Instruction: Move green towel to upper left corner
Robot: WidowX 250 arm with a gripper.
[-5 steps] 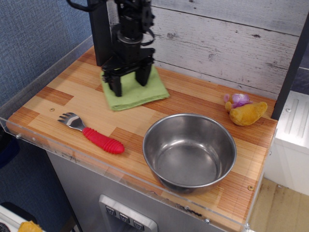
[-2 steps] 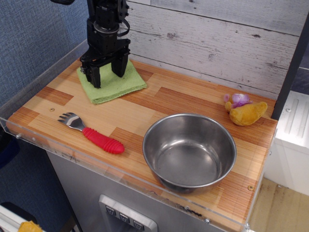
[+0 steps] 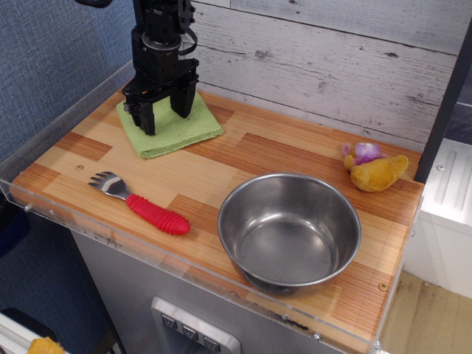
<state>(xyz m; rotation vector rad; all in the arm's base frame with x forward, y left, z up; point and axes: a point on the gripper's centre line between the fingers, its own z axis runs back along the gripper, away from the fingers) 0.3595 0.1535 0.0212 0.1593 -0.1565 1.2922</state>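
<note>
The green towel (image 3: 175, 129) lies flat and folded on the wood tabletop, close to the upper left corner (image 3: 118, 101). My black gripper (image 3: 166, 112) stands upright over the towel. Its two fingers are spread apart with the tips on or just above the cloth, one finger (image 3: 148, 120) near the towel's left edge and the other near its back edge. Nothing is pinched between them. The arm hides the back of the towel and most of the black post behind it.
A fork with a red ribbed handle (image 3: 144, 206) lies at the front left. A steel bowl (image 3: 289, 231) stands at the front right. A yellow and purple plush toy (image 3: 374, 169) sits at the back right. A clear plastic rim (image 3: 70, 110) runs along the table's edges.
Over the last second the gripper and the towel slid left together towards the upper left corner. Since 0.4 s ago they have hardly moved.
</note>
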